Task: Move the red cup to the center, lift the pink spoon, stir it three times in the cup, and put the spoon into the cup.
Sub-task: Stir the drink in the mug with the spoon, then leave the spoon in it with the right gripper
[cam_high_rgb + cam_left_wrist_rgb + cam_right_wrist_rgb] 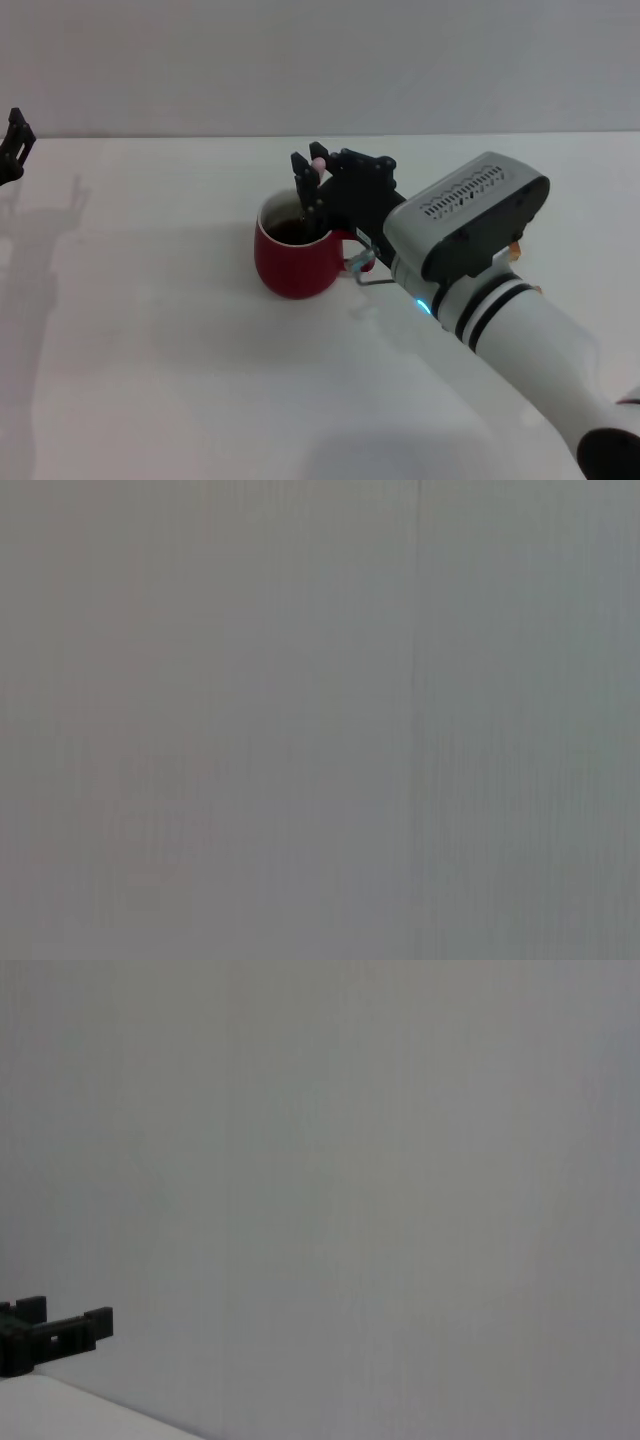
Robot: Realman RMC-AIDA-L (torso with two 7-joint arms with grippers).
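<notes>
The red cup [296,262] stands on the white table [150,350] near the middle, with dark liquid inside and its handle toward my right arm. My right gripper [312,192] hangs over the cup's rim, shut on the pink spoon [318,163]. Only the spoon's pale pink handle tip shows above the fingers; its lower part reaches down into the cup and its bowl is hidden. My left gripper [14,145] is parked at the far left edge, well away from the cup. It also shows in the right wrist view [55,1332], with its fingers apart and empty.
The bulky right wrist and forearm [480,250] stretch from the lower right to the cup and hide the table behind it. A grey wall [320,720] fills the left wrist view.
</notes>
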